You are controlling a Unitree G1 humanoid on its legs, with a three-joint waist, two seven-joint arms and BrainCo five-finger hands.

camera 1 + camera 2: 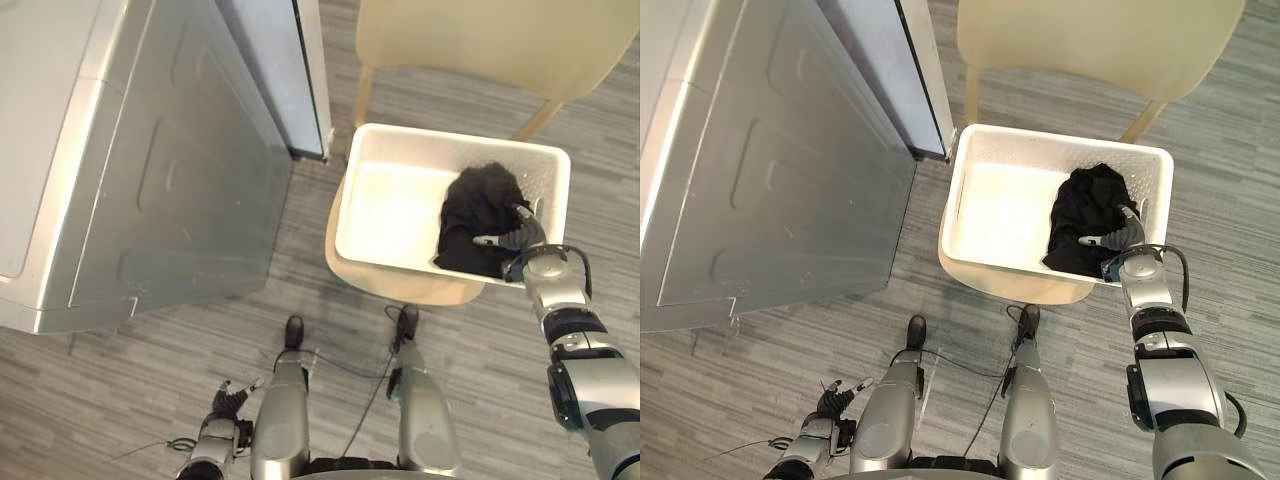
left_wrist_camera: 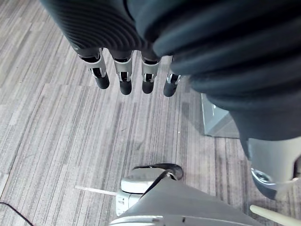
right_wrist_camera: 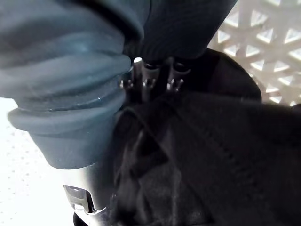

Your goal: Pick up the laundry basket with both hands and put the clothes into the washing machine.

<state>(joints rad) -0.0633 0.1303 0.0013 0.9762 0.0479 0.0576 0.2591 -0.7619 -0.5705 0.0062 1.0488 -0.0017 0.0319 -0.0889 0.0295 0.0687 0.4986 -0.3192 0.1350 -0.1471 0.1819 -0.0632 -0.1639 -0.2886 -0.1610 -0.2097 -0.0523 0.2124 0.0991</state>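
In the laundry room: my right hand [image 1: 522, 236] is sunk in the black clothes [image 1: 478, 212] heaped at the right end of the white laundry basket [image 1: 420, 148]. The basket sits on a beige chair [image 1: 480, 40] near the washing machine [image 1: 150, 180]. That hand grips nothing. My left hand [image 2: 122, 77] hangs low over the floor [image 2: 56, 141], fingers straight, holding nothing.

Head eyes look down, sharing the laundry basket [image 1: 390, 210]; wrist cameras sit close: left over floor [image 2: 61, 132], right against clothes [image 3: 225, 155].

Left robot hand [image 2: 123, 77], fingers straight, above floor [image 2: 70, 136]
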